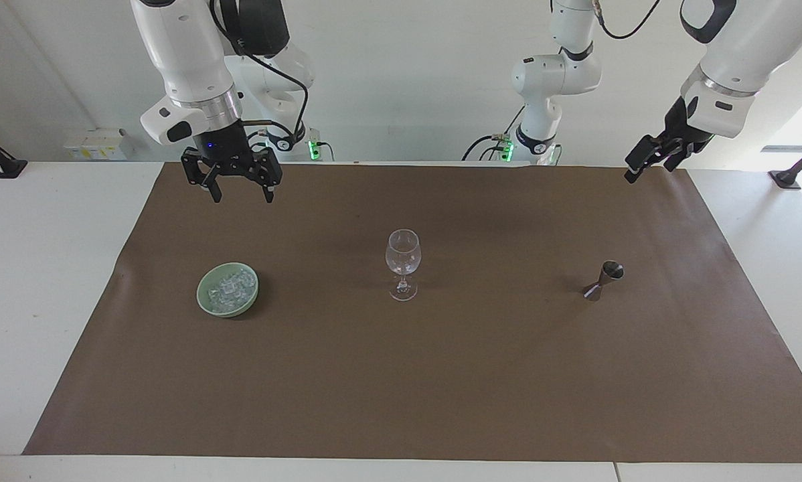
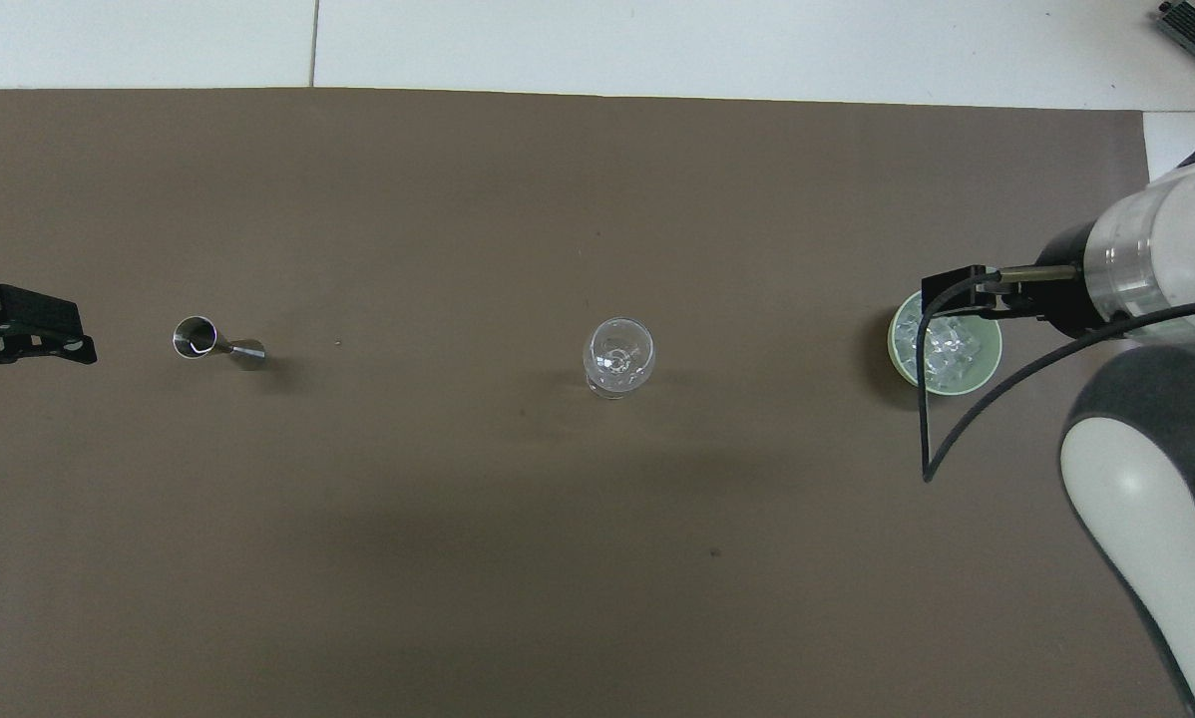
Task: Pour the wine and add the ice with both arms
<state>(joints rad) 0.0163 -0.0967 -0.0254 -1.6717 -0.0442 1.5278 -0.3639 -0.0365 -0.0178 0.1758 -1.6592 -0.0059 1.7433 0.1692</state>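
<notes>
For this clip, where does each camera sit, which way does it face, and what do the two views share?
Facing view: high across the table, looking at the robots; shows both white arms, open right gripper raised, left gripper over the brown mat's edge.
Overhead view: high above the robots' end, looking steeply down; shows left gripper and right arm.
Shared, half a turn apart: clear stemmed wine glass, small metal jigger, pale green bowl of ice.

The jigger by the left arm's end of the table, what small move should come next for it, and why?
Probably lower the left end effector toward the jigger. It hangs open above the brown mat's edge, holding nothing, while the jigger stands untouched well apart from the wine glass. The right end effector hovers open near the ice in its green bowl.
</notes>
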